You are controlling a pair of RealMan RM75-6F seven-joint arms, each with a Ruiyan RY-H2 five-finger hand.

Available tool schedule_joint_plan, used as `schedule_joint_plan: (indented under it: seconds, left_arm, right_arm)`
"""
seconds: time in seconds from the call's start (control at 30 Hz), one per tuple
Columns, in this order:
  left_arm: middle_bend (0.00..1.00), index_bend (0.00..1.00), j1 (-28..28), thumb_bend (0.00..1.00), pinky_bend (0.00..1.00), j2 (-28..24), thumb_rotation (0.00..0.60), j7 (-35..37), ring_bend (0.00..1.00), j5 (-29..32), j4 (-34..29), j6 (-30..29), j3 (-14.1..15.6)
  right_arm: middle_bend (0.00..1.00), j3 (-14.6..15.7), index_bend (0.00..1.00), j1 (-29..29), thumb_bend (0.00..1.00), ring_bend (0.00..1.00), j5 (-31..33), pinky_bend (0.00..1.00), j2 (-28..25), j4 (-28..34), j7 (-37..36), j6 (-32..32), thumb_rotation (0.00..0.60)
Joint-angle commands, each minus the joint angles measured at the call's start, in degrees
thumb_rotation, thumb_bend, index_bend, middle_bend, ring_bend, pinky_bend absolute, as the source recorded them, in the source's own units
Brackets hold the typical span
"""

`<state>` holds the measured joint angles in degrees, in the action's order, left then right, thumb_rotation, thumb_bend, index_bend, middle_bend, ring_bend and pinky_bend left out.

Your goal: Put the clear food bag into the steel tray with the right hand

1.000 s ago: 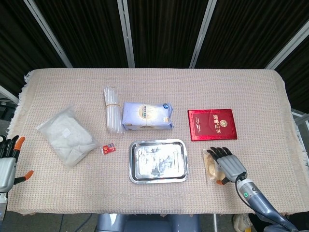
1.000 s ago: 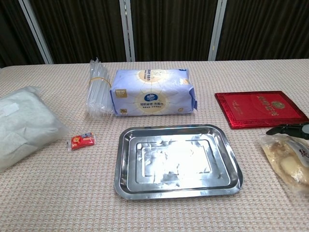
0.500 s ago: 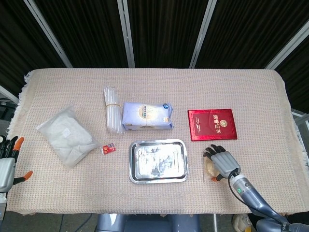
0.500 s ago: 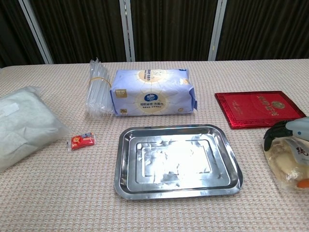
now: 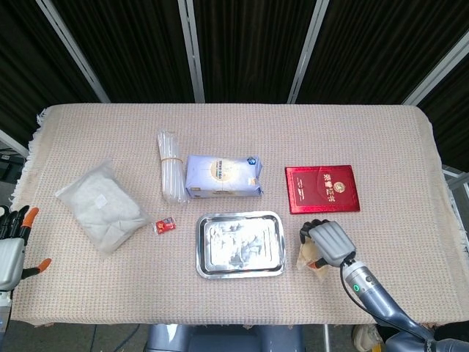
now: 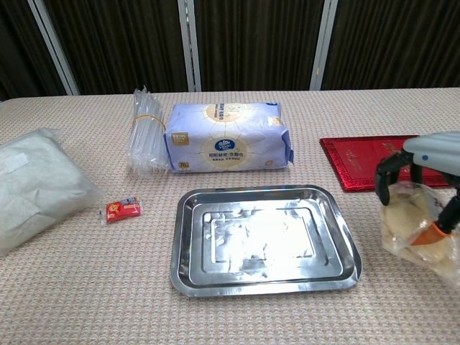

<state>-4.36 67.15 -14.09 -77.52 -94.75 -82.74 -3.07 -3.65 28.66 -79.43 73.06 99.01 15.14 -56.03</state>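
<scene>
The right robot hand [image 5: 327, 243] has closed its fingers over the clear food bag [image 6: 412, 231] and drawn it leftward since a second ago, when the hand lay flat on the bag further right. The bag now hangs bunched under the hand, just right of the steel tray [image 5: 239, 244] and in front of the red booklet [image 5: 322, 189]; whether it has left the cloth cannot be told. It is not yet in the tray. Nothing else has shifted.

Left to right on the cloth-covered table [image 5: 234, 121]: the left robot hand [image 5: 11, 249] waits off the table's left edge, fingers spread and holding nothing. One large clear bag of white material [image 5: 100, 206] lies near that edge. One small red packet [image 5: 165, 225] sits just beside its right corner. One banded bundle of clear straws [image 5: 169, 167] lies further back, touching or nearly touching one pale blue pack of tissues [image 5: 223, 176]. In front of the tissues sits the one steel tray, with nothing in it. One red booklet lies to the right of the tissues, well apart from them. One clear food bag, holding pale, bread-like pieces, is gripped by the right robot hand at the far right, where the chest view shows dark fingers [image 6: 385, 175] curled over its top.
</scene>
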Motion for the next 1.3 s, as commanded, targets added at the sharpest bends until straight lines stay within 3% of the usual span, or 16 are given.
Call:
schedule_joint_plan:
  seconds: [0.03, 0.3, 0.43, 0.57, 0.63, 0.7, 0.73, 0.83, 1.07, 1.3]
  left_arm:
    - [0.0, 0.03, 0.04, 0.01, 0.0, 0.03, 0.6, 0.03, 0.0, -0.06, 0.02, -0.01, 0.09]
    - [0.0, 0.03, 0.52, 0.01, 0.0, -0.25, 0.6, 0.23, 0.0, 0.12, 0.11, -0.6, 0.14]
    - [0.0, 0.03, 0.77, 0.01, 0.0, -0.33, 0.6, 1.03, 0.0, 0.58, 0.48, -0.23, 0.34]
    - [0.0, 0.03, 0.84, 0.01, 0.0, -0.25, 0.6, 1.65, 0.0, 1.02, 0.95, 0.19, 0.37]
    - [0.0, 0.03, 0.76, 0.01, 0.0, -0.25, 0.6, 2.11, 0.0, 0.98, 1.13, 0.51, 0.42]
    - [0.0, 0.03, 0.72, 0.01, 0.0, -0.29, 0.6, 2.39, 0.0, 0.95, 1.25, 0.7, 0.47]
    - [0.0, 0.03, 0.72, 0.01, 0.0, -0.31, 0.6, 2.49, 0.0, 0.96, 1.31, 0.77, 0.49]
    - [0.0, 0.03, 0.8, 0.01, 0.0, -0.33, 0.6, 2.76, 0.0, 1.12, 1.57, 0.82, 0.48]
    - [0.0, 0.02, 0.81, 0.01, 0.0, -0.09, 0.6, 3.4, 0.0, 1.18, 2.33, 0.69, 0.21]
    - [0.0, 0.02, 0.79, 0.01, 0.0, 0.12, 0.6, 3.53, 0.0, 0.49, 2.12, -0.1, -0.06]
  right_arm:
    - [0.36, -1.63, 0.48, 2.13, 0.05, 0.32, -1.98, 0.44, -1.29, 3.57, -1.5, 0.25, 0.6]
    - [0.36, -4.57, 0.47, 8.1, 0.05, 0.32, -1.09, 0.44, 2.12, 6.1, -0.68, 5.6, 0.6]
    - [0.33, -6.67, 0.44, 10.57, 0.05, 0.31, 2.43, 0.44, 5.66, 4.07, 0.0, 6.68, 0.6]
    - [0.29, -7.32, 0.39, 13.09, 0.05, 0.28, 5.35, 0.42, 10.2, 0.52, 5.21, 6.86, 0.6]
    - [0.23, -7.55, 0.31, 14.04, 0.05, 0.21, 7.32, 0.35, 12.14, -1.12, 7.34, 6.99, 0.6]
    - [0.09, -7.39, 0.1, 14.63, 0.05, 0.06, 8.91, 0.17, 12.7, -1.66, 9.3, 7.33, 0.6]
    - [0.05, -7.28, 0.05, 14.92, 0.05, 0.03, 9.81, 0.11, 12.77, -1.74, 10.38, 7.55, 0.6]
    - [0.0, -6.97, 0.0, 15.68, 0.04, 0.0, 12.48, 0.0, 12.5, -1.14, 13.58, 7.67, 0.6]
    - [0.0, -5.19, 0.0, 11.75, 0.04, 0.0, 11.17, 0.0, 6.39, 4.55, 15.51, -0.35, 0.6]
    - [0.02, -1.34, 0.08, 2.07, 0.05, 0.0, 5.41, 0.0, -1.49, 6.56, 9.61, -12.68, 0.6]
